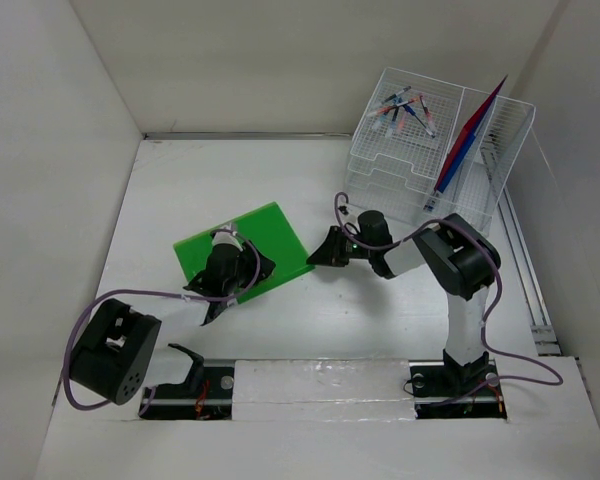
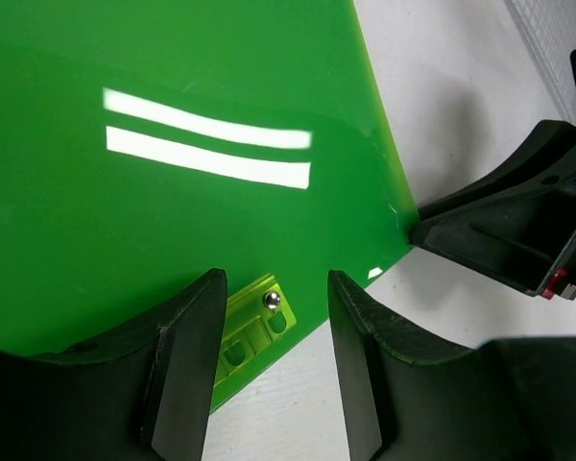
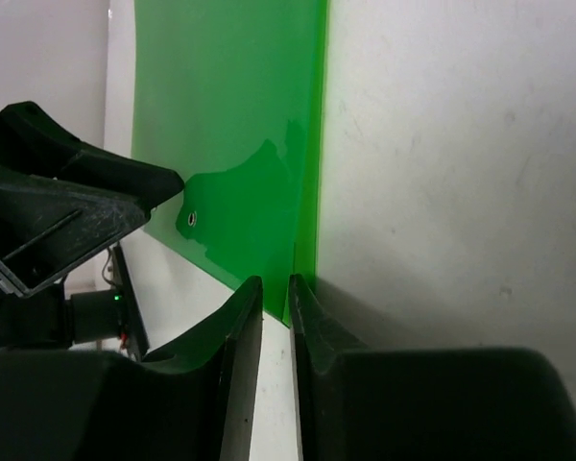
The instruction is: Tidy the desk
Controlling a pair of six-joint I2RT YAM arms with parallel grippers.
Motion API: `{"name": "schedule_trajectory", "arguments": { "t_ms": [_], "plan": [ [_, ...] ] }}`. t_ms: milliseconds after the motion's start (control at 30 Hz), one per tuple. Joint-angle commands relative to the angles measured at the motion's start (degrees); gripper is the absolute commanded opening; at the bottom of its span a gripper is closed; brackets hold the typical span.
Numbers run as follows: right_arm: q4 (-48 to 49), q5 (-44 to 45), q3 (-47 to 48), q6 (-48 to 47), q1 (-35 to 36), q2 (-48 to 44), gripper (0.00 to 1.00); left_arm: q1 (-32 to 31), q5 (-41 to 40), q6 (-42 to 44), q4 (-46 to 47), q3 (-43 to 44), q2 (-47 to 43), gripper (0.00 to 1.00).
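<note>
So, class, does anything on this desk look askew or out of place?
Yes. The green board lies skewed on the desk, out in the middle, while the pens sit in the rack. The right gripper pinches its corner.

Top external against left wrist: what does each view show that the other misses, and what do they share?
Only top external: the pens and the red and blue folders standing inside the wire-mesh rack.
Only left wrist: a pale green fitting with a silver rivet at the near edge of the green board, between the fingers of the left gripper.
Both: the green board, the right gripper at its corner, and the white desk.
</note>
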Motion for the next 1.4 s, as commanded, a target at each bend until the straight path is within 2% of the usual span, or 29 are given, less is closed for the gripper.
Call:
{"name": "schedule_trajectory", "arguments": {
  "t_ms": [0, 167, 400, 533, 733, 967, 1100, 1200, 1300, 1333, 1367],
  "plan": [
    [5.13, -2.32, -1.82, 1.4, 0.17, -1.2, 0.21, 0.27, 1.53, 0.4, 2.09, 1.77, 0.85, 0.42],
    [5.66, -1.54, -1.82, 2.2, 0.7, -2.07, 0.0, 0.27, 2.24, 0.05, 3.32, 1.25, 0.07, 0.42],
    [3.82, 0.48, -3.75, 1.59, -0.44, -9.63, 0.0, 0.27, -0.13, 1.89, 0.34, 3.08, -7.84, 0.46],
    [1.02, 1.36, -6.21, 0.53, -2.64, -16.29, 0.0, 0.27, -1.71, 2.07, -3.44, 3.71, -13.02, 0.62],
    [-3.65, 3.47, -9.64, -1.14, -5.63, -22.2, 0.0, 0.27, -4.52, 0.23, -8.44, 1.86, -20.31, 0.76],
    [-3.31, 3.48, -12.9, -0.44, -8.71, -26.25, 0.0, 0.27, -9.35, -1.26, -20.05, -0.42, -28.76, 0.8],
    [-3.74, 3.29, -13.25, 0.36, -10.03, -28.44, 0.0, 0.27, -8.75, -3.55, -23.23, -2.27, -32.01, 0.81],
    [-5.77, 4.88, -12.99, 0.18, -10.03, -29.59, 0.0, 0.27, -4.54, -5.91, -21.57, -3.23, -32.46, 0.82],
    [-3.58, 5.32, -13.34, 2.8, -9.5, -29.15, 0.0, -1.57, 0.48, -11.26, -13.5, -5.78, -30.97, 0.86],
    [-1.22, 5.84, -13.16, 4.03, -7.93, -28.54, 0.0, -3.4, 3.1, -14.07, -5.38, -7.35, -27.57, 0.92],
    [-1.2, 5.85, -12.9, 4.05, -7.92, -28.53, 0.0, -3.42, 3.12, -15.32, -2.43, -7.37, -25.71, 0.93]
  ]
}}
